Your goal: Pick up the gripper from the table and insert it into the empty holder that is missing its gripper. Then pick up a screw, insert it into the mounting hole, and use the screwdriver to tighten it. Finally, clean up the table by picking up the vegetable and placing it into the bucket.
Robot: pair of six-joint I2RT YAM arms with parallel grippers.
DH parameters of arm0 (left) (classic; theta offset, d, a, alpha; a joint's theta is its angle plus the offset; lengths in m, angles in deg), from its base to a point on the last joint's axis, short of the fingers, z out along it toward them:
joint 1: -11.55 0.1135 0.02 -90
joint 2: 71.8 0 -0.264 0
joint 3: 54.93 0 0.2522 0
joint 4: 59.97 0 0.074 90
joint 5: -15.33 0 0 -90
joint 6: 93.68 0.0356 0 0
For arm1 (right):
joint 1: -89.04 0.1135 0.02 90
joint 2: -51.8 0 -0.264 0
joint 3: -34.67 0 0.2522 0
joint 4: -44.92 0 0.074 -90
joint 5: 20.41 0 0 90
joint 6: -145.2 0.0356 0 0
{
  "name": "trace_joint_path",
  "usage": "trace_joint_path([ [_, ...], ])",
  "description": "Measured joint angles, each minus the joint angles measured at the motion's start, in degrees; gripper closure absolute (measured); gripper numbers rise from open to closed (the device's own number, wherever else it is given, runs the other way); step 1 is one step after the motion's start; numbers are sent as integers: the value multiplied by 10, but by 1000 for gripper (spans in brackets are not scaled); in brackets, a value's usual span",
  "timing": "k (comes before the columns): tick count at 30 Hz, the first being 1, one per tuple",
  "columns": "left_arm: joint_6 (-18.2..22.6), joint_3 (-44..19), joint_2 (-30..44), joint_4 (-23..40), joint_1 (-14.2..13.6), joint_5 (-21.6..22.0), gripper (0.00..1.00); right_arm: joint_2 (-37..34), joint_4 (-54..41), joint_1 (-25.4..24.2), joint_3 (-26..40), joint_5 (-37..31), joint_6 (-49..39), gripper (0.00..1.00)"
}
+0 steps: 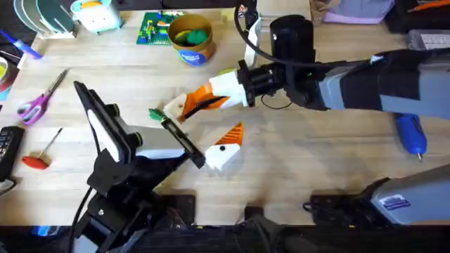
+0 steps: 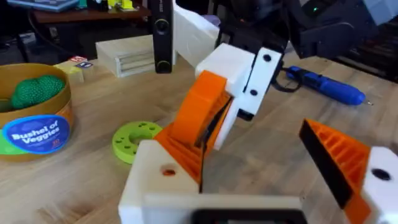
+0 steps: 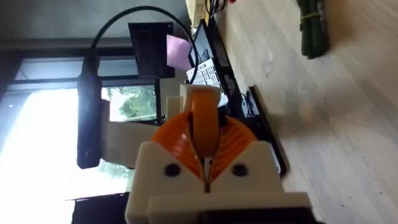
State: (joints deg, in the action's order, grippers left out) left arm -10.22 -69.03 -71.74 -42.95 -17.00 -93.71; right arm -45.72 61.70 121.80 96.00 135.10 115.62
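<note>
Insertion stage of the loose white plastic wedge-shaped gripper (image 3: 202,115) with its orange ribbed face. The right arm's white, orange-padded tool (image 3: 206,152) is clamped on it, holding it above the light wooden counter (image 1: 316,161), just beside the far end of the black bar-shaped holder (image 1: 179,138).

The left arm's tool (image 1: 211,149) is apart.

Risks, as judged:
- A tilted wedge may jam against the bar instead of seating.
- A thin pinch may let the wedge twist or drop.
- The small green leafy toy vegetable (image 1: 156,113) lies near the holder's end and could be swept aside.

Surroundings:
- The lime-green round disc (image 2: 134,140) lies near the work.
- The yellow-orange bucket (image 1: 191,39) and the blue powered screwdriver (image 1: 410,133) are well apart from it.
</note>
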Motion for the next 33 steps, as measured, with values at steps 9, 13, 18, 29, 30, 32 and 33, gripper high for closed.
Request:
trace_joint_path([
  [9,-4,0,0,1,2,9,8,-14,6,12,11,-8,0,993],
  [13,-4,0,0,1,4,18,8,-30,7,15,28,-4,0,993],
  [18,-4,0,0,2,6,26,8,-50,5,16,49,9,-9,993],
  [29,-4,0,0,3,7,41,8,-93,3,16,90,50,-58,993],
  [30,-4,0,0,3,7,41,8,-94,3,16,91,53,-60,993],
  [32,-3,0,0,3,7,42,8,-95,3,16,94,55,-63,993],
  [33,-3,0,0,3,7,43,8,-95,2,16,94,56,-63,993],
])
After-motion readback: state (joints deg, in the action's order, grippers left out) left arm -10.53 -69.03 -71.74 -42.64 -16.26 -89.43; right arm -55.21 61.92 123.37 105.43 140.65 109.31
